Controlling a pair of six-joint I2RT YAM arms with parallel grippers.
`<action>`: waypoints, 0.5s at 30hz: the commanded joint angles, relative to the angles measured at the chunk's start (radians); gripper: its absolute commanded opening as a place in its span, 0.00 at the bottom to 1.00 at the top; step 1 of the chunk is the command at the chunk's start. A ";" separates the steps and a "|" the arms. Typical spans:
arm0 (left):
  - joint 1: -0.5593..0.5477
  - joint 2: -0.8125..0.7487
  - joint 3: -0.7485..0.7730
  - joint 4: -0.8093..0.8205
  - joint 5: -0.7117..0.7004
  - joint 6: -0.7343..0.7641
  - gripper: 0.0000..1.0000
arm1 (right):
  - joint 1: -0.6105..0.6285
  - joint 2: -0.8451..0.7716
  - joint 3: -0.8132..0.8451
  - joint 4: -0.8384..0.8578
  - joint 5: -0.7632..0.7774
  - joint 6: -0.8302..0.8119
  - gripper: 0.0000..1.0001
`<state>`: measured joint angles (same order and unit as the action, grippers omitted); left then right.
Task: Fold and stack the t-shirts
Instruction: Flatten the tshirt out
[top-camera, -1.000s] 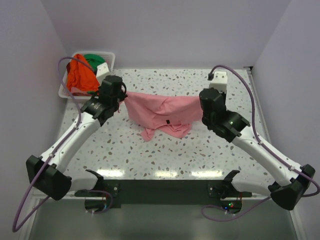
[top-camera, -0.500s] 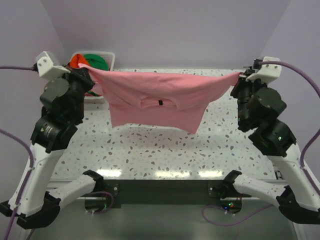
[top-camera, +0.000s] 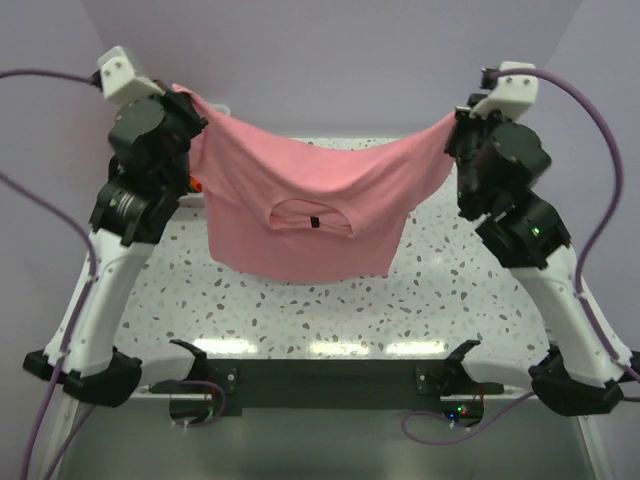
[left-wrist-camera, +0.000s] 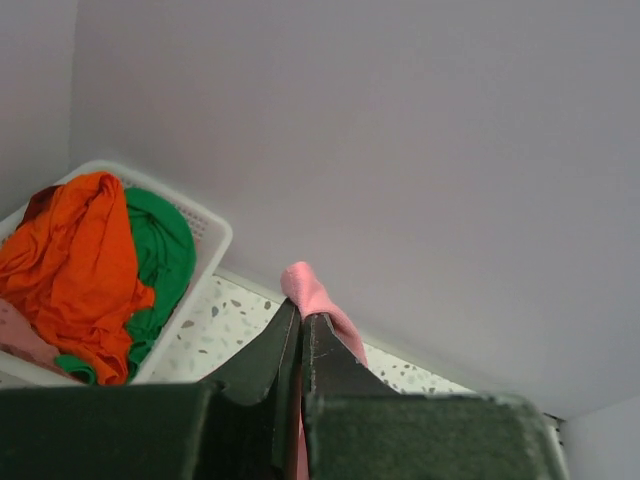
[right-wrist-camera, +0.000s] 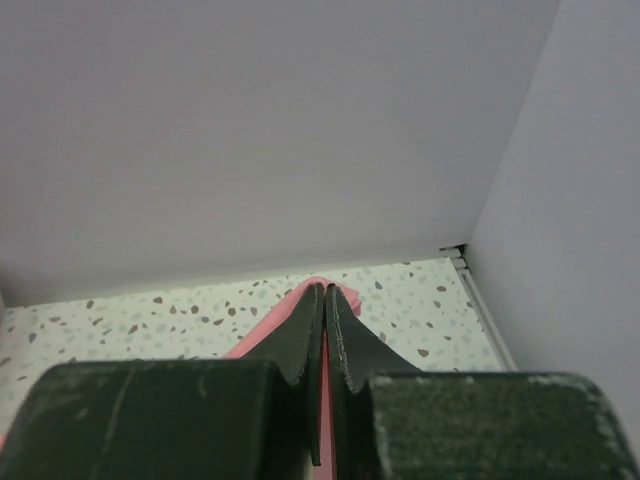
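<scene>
The pink t-shirt (top-camera: 300, 215) was held spread above the counter (top-camera: 330, 310), hem apparently clear of it. Its upper corners were clamped by the left gripper (left-wrist-camera: 302, 318) and right gripper (right-wrist-camera: 325, 290). No fold was made. The orange t-shirt (left-wrist-camera: 75, 250) and green t-shirt (left-wrist-camera: 160, 245) were seen bundled in the basket (left-wrist-camera: 205, 235).

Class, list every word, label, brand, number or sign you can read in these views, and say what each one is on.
No text can be read in any view.
The small dark tag at the collar of the pink t-shirt: too small to read.
Nothing else in view shows lettering.
</scene>
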<state>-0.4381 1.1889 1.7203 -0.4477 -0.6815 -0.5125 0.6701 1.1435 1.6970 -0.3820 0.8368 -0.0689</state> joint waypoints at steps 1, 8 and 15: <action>0.141 0.193 0.097 -0.005 0.144 -0.003 0.00 | -0.099 0.175 0.099 -0.018 -0.098 0.001 0.00; 0.277 0.596 0.694 -0.187 0.375 0.040 0.00 | -0.253 0.439 0.459 -0.098 -0.238 -0.003 0.00; 0.286 0.412 0.466 -0.092 0.375 0.057 0.00 | -0.262 0.435 0.512 -0.169 -0.254 -0.023 0.00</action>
<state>-0.1623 1.7767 2.2639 -0.6067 -0.3141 -0.4858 0.4164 1.6672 2.1994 -0.5377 0.5980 -0.0673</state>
